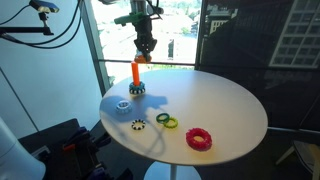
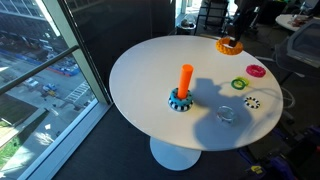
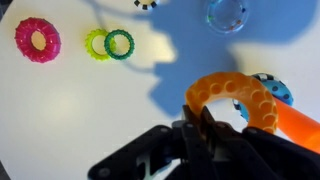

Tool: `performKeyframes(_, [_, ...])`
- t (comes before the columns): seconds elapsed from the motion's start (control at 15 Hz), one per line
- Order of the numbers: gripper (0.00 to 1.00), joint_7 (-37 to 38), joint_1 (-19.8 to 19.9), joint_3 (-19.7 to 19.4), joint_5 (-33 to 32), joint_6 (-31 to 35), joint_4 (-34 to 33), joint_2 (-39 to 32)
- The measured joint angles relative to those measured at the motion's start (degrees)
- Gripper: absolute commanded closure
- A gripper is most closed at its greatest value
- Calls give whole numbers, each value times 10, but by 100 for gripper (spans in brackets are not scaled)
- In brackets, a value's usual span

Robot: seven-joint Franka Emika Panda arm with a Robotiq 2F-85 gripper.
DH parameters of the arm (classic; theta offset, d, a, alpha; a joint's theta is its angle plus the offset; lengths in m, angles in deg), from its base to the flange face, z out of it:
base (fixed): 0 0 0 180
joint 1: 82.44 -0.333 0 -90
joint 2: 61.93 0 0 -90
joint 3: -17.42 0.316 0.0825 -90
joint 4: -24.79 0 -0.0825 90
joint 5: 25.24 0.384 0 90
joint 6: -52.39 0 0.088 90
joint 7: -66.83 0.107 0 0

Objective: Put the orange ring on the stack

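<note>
My gripper [image 1: 145,47] [image 2: 232,36] is shut on the orange ring [image 1: 143,59] [image 2: 229,45] and holds it in the air above the white round table [image 1: 225,100]. In the wrist view the jaws [image 3: 200,128] pinch the near rim of the bumpy orange ring [image 3: 235,92]. The stack is an upright orange peg [image 1: 136,73] [image 2: 186,79] on a toothed teal-blue base [image 1: 136,90] [image 2: 180,101]. In the wrist view the peg [image 3: 300,125] and base [image 3: 274,88] lie just beyond and under the ring. The ring is above the peg's top, not on it.
A red-pink ring [image 1: 199,139] [image 2: 256,71] [image 3: 38,39], a yellow ring [image 3: 97,44] beside a green ring [image 3: 119,43], a white toothed ring [image 1: 138,124] [image 2: 252,102] and a pale blue ring [image 1: 122,104] [image 2: 226,114] [image 3: 226,14] lie on the table. Windows stand close behind.
</note>
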Motion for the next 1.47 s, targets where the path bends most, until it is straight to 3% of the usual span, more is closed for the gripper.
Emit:
performKeyframes(0.47, [95, -1, -30, 22, 2, -1, -56, -49])
performKeyframes(1.47, [95, -22, -73, 47, 1, -1, -107, -119])
